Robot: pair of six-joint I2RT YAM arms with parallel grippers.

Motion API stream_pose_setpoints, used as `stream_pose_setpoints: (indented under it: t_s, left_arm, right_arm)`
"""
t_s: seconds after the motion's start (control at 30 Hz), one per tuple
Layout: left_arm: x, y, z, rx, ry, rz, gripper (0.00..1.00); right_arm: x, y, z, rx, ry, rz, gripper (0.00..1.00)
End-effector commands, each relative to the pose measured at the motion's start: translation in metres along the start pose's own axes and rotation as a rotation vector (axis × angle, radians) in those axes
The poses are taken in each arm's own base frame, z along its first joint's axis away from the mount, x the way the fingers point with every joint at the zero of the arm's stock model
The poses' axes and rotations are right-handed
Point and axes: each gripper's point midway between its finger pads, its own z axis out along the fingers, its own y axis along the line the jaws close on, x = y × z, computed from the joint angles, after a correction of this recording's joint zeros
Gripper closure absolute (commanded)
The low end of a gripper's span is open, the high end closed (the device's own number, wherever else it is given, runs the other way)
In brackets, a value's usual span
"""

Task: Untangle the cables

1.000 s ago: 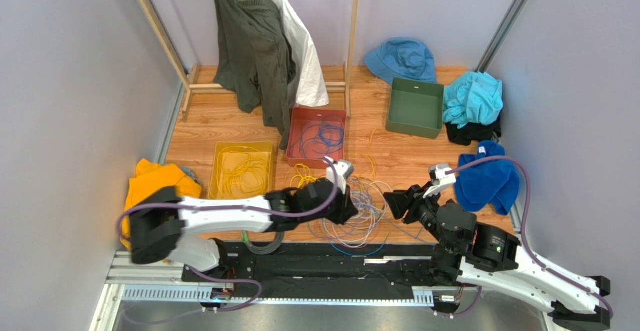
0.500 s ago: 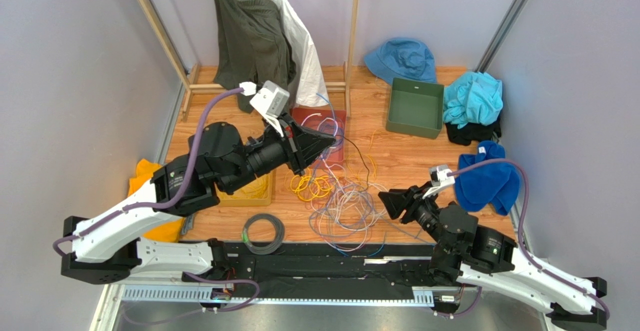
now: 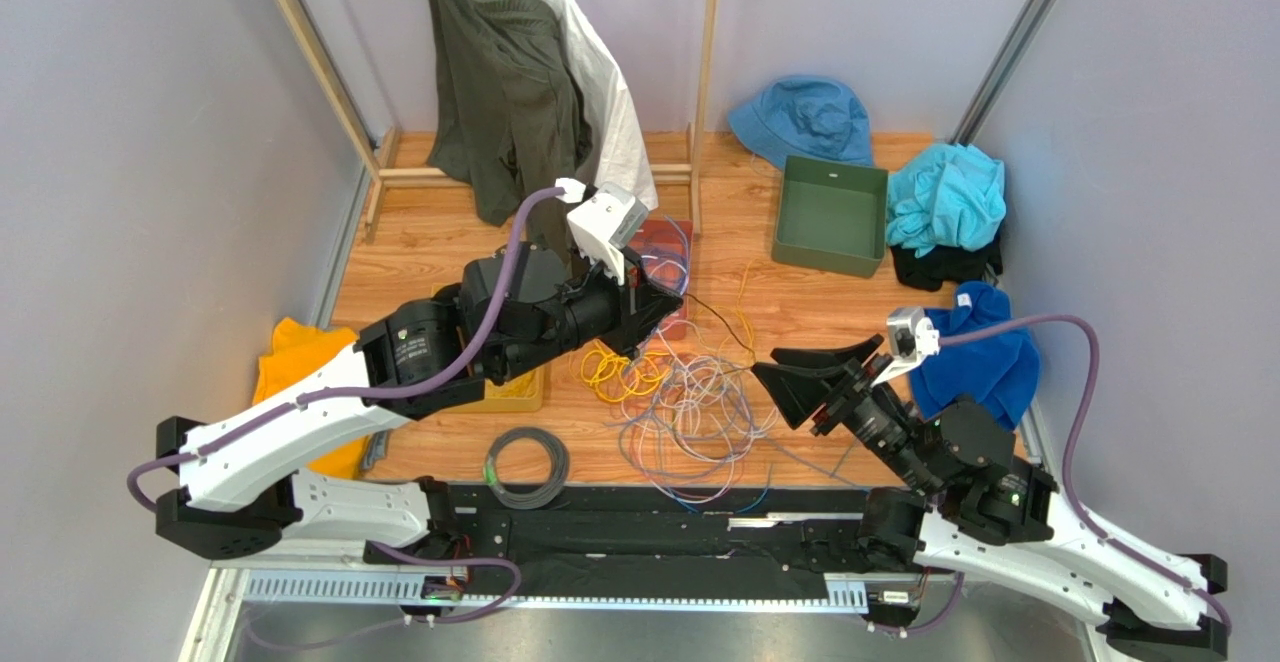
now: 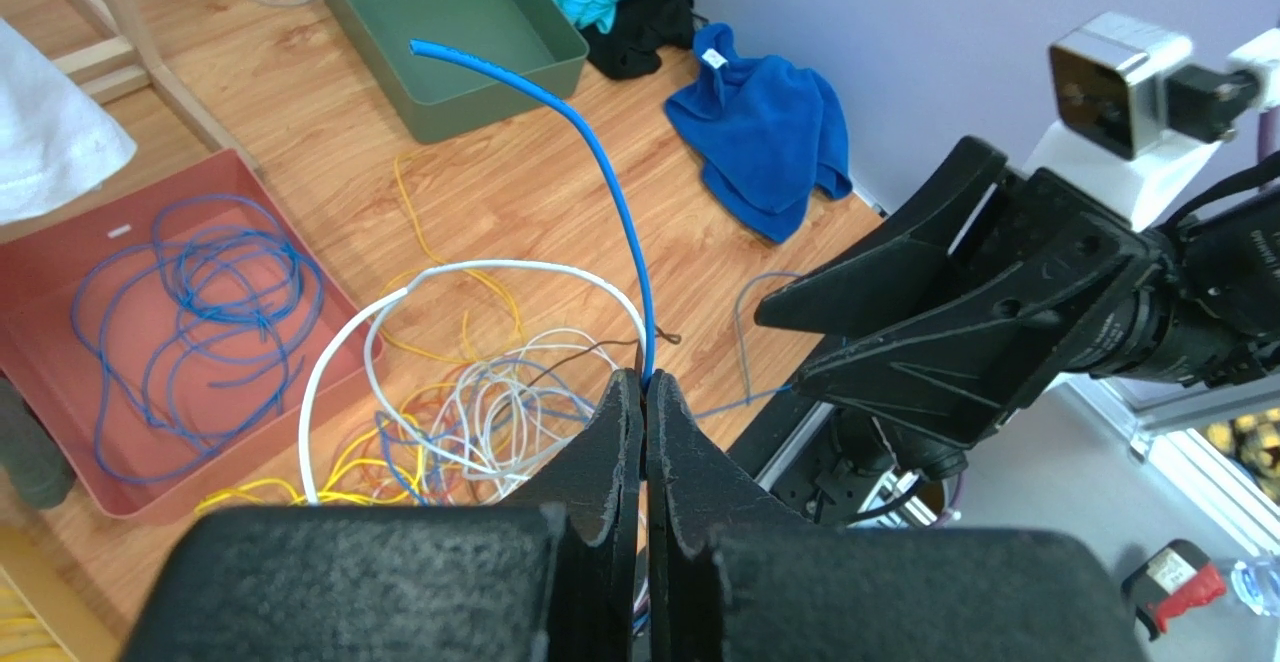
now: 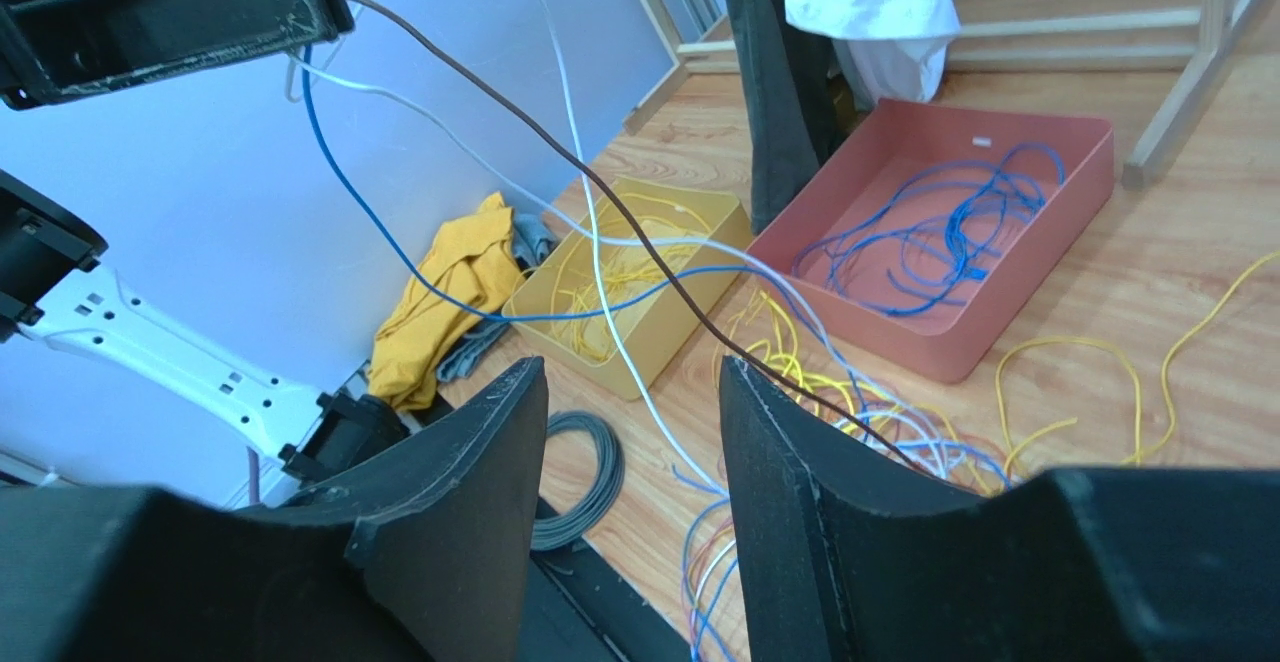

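Moved: the left gripper (image 3: 672, 307) has risen, and the right gripper (image 3: 769, 370) has widened.
Left fingers pinch a blue cable (image 4: 601, 167). Right jaws stand open. The cables (image 3: 691, 407) are heaped at frame centre. The tray label (image 4: 123, 230) is illegible.

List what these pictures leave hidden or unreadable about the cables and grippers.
- Left wrist view: the left gripper is shut on the blue cable; its fingers hide whether the white cable is pinched too.
- Right wrist view: the fingers of the open right gripper cover the near part of the tangle.
- Top view: single strands are too thin to trace; the left arm covers most of the yellow bin.
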Motion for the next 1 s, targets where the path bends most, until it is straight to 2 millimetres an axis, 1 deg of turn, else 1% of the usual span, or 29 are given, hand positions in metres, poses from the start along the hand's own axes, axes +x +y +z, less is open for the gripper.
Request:
stream_pose_setpoints:
  t_s: [0.0,0.17,0.3,0.43,0.57,0.63,0.77,0.9,0.97]
  left_arm:
    - [0.000,-0.001,0.003,0.009,-0.003,0.010,1.00]
    - [-0.001,-0.003,0.004,0.018,-0.001,0.011,1.00]
    - [0.000,-0.005,0.003,0.028,0.002,0.009,1.00]
    - [0.004,-0.004,0.004,0.032,0.009,0.008,1.00]
    - [0.005,-0.004,0.001,0.036,0.009,0.006,1.00]
    - [0.004,-0.004,-0.001,0.040,0.006,0.003,1.00]
    - [0.006,-0.005,-0.002,0.048,0.007,-0.002,1.00]
    - [0.008,-0.007,-0.002,0.062,0.010,-0.013,1.00]
    - [0.010,-0.007,-0.003,0.065,0.010,-0.018,1.00]
  right_arm:
    - [-0.023,0.013,0.012,-0.021,-0.048,-0.086,0.49]
    - [-0.005,0.009,0.032,0.029,0.028,-0.157,0.48]
    - [0.003,-0.009,0.040,0.136,0.056,-0.202,0.49]
    - [0.001,-0.028,0.045,0.249,0.040,-0.251,0.49]
    - [-0.003,-0.039,0.048,0.319,0.025,-0.294,0.49]
    - [-0.008,-0.046,0.048,0.365,0.006,-0.307,0.50]
    - [-0.011,-0.049,0.051,0.396,-0.005,-0.325,0.50]
    - [-0.007,-0.055,0.055,0.436,-0.003,-0.344,0.50]
    - [-0.002,-0.058,0.059,0.452,0.016,-0.367,0.50]
